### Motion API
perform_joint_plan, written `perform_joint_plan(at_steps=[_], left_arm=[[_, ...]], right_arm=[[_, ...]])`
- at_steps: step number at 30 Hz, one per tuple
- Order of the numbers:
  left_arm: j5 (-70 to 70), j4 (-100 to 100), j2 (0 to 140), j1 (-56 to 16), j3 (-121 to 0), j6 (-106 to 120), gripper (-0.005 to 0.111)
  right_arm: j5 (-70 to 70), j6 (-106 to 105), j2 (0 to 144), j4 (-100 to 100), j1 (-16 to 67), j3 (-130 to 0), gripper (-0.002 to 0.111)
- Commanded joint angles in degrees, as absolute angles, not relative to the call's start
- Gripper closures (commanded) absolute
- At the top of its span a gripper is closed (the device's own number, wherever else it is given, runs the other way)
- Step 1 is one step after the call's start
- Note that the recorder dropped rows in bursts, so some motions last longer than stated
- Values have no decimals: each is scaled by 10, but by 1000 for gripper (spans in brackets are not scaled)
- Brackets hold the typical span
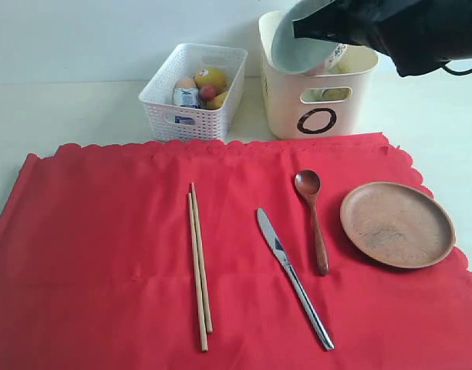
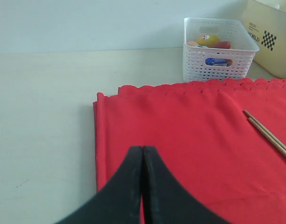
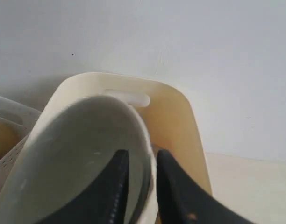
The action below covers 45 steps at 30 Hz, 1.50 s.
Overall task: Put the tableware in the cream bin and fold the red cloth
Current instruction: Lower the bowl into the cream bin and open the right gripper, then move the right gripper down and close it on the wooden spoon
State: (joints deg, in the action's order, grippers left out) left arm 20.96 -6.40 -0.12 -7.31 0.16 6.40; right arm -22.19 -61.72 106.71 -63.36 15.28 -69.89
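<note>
Red cloth (image 1: 105, 254): spread flat in front of the cream bin (image 1: 286, 100), scalloped far edge just at the bin's foot

Cream bin: upright, black ring mark facing the exterior camera; white lattice basket (image 1: 163, 108) just beside it on the left of the exterior view, holding food items

Right arm (image 1: 406, 35): reaches in from the bin's right, black sleeve above the bin's rim, wrist angled down toward the bin's mouth

Wooden plate (image 1: 396, 223): on the cloth, in front of the bin and off to its right

Bowl (image 1: 298, 50): pale greenish-white, steeply tilted in the bin's mouth, lower edge dipping below the rim. Right gripper (image 3: 142, 156) straddles the bowl's rim, one finger inside, one outside; cannot tell whether they pinch it or sit loose

Knife (image 1: 294, 277), chopsticks (image 1: 198, 262) and spoon (image 1: 315, 223): on the cloth in front of the bin, each apart, the spoon nearest the plate

Left gripper (image 2: 142, 154): low over the cloth's side edge, well apart from the bin; fingers (image 2: 129, 186) pressed together, nothing between them
</note>
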Motion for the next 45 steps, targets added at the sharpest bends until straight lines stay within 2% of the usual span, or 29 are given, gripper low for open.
perform_joint_plan(at_steps=[1,7,24,32,37,45], left_arm=[[204,-63,0,-76,0,61,107],[204,-63,0,-76,0,61,107],[204,-63,0,-76,0,61,107],[204,-63,0,-76,0,61,107],[204,-63,0,-76,0,61,107],[204,-63,0,-76,0,61,107]], right_arm=[[-223,-615,1068,-626,154,-704,74],[-226,-615,1068,-626,154,-704,64],[-219,-628,1046,-683,154,-704,64],[-177,-827,983,-862,154,-704,64],[-183,-1029,954,-999,154,-701,64],[-190,-1040,916,-999,154,-633,67]])
